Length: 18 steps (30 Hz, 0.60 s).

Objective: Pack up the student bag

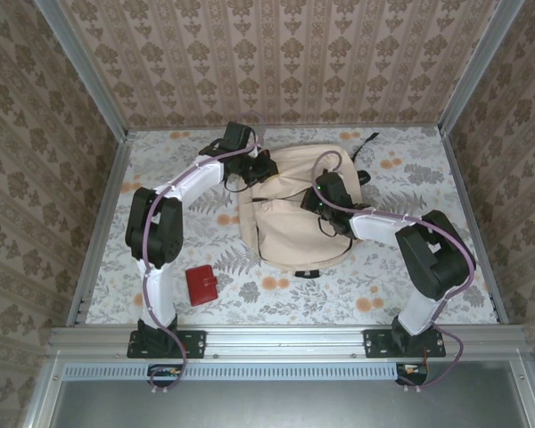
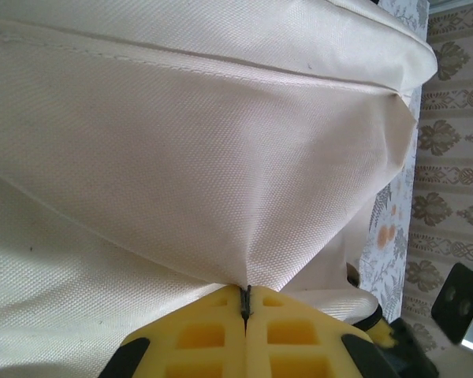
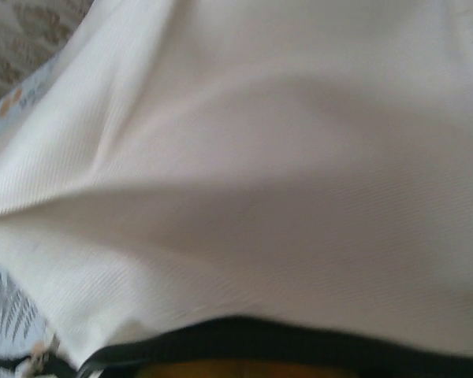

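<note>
Student bag [image 1: 290, 223]: a large cream fabric backpack lying flat on the table [image 1: 410, 285], in the middle of the far half, between the two arms.
Bag surface: in the left wrist view the woven cloth [image 2: 181, 142] is drawn into a taut peak that narrows toward the jaws; in the right wrist view it [image 3: 260, 157] is blurred and folds softly.
Zipper [image 3: 284, 339]: a dark band along the lower edge of the cloth in the right wrist view.
Black strap [image 1: 367, 141]: it runs out from the bag's far right corner onto the table.
Bag contents: cannot be told; the cloth shell hides the inside.
Left gripper [image 1: 260, 169]: at the bag's far left edge. In its own view [image 2: 245, 303] the yellow fingers [image 2: 205, 331] meet face to face, and the peak of cloth ends in the seam between them, so the jaws are pinched on the bag.
Right gripper [image 1: 325, 201]: resting on the bag's upper face, right of centre. Its jaws are closed; whether cloth or zipper lies between them cannot be told.
Red wallet [image 1: 201, 285]: a small flat case lying shut on the table, left of the bag and apart from it, just beside the left arm.
Table cover: a pale cloth printed with leaves and orange flowers.
</note>
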{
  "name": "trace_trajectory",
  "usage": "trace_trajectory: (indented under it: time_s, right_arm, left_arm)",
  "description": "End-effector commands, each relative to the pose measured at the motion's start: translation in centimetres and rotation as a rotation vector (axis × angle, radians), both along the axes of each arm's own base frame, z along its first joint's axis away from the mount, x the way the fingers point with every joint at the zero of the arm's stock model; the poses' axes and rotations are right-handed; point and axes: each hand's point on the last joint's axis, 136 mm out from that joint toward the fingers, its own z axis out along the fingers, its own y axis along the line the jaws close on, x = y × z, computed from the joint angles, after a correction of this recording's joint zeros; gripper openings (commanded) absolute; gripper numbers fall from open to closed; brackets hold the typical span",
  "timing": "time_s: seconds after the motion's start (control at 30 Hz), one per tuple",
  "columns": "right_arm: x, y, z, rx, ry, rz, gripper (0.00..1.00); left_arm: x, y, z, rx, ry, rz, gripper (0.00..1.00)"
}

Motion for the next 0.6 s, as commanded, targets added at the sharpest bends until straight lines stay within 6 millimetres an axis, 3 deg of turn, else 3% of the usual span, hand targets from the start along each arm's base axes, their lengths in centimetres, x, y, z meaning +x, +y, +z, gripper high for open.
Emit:
trace_trajectory:
  time_s: [0.0, 0.27, 0.47, 0.53, 0.57]
  right_arm:
    - [2.3, -2.2, 2.5, 0.074, -0.098, -0.140, 0.00]
    - [3.3, -0.9, 2.2, 0.294, -0.064, -0.151, 0.00]
    - [0.8, -1.1, 2.9, 0.373, 0.017, -0.134, 0.06]
    - [-0.6, -1.1, 3.3, 0.370, 0.048, -0.109, 0.13]
    - [-1.5, -1.3, 3.6, 0.364, 0.059, -0.100, 0.19]
  left_arm:
    - [-1.8, 0.2, 1.5, -0.007, -0.004, -0.048, 0.00]
    - [-2.4, -0.1, 1.0, -0.005, 0.010, -0.075, 0.00]
    - [-2.4, 0.0, 1.6, -0.005, 0.001, -0.074, 0.01]
    - [-2.3, 0.2, 1.9, -0.001, -0.004, -0.069, 0.11]
    - [-2.2, 0.4, 2.2, 0.002, -0.011, -0.064, 0.20]
